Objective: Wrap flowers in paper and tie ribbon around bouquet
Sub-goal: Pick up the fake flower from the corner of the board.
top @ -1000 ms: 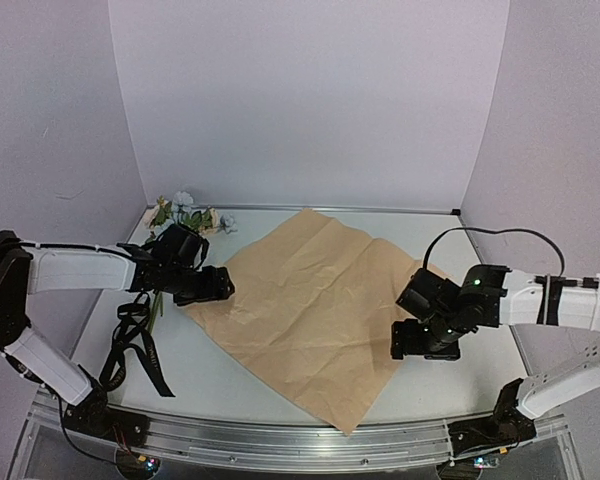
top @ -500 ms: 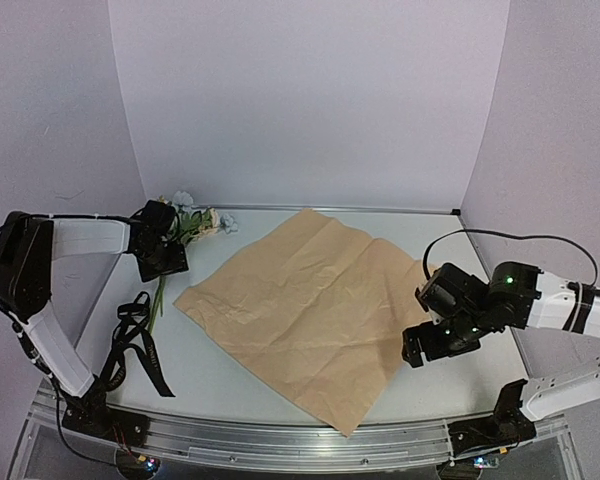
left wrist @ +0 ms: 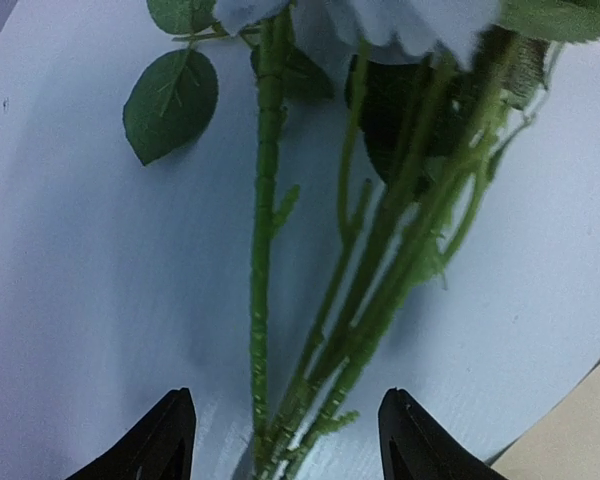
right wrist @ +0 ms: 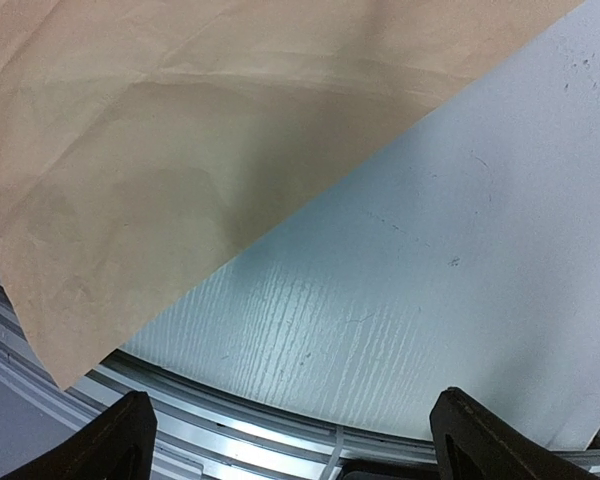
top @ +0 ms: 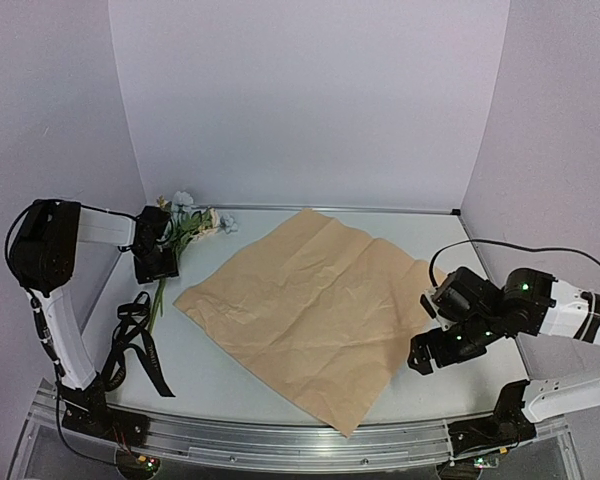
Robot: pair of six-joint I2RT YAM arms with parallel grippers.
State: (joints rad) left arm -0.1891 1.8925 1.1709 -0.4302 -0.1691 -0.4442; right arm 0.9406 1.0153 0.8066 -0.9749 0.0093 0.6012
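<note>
The right gripper hovers with jaws spread. Near the worktop's [top: 230, 385] front left corner lies the long black fabric ribbon [top: 140, 345]. The right gripper [top: 427, 353] hangs by the right edge, beside the flat tan-brown paper sheet [top: 310, 300] at centre. At the far left corner, the left gripper [top: 156, 266] straddles the thin green stems of the pale cream and light-blue flowers [top: 188, 218] without touching them.

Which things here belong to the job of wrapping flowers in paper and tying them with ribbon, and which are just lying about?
Belong to the job:
- flowers
- paper
- ribbon

Just there (fixtures, nothing loose):
- table
- metal rail at the near edge
- arm cable
</note>
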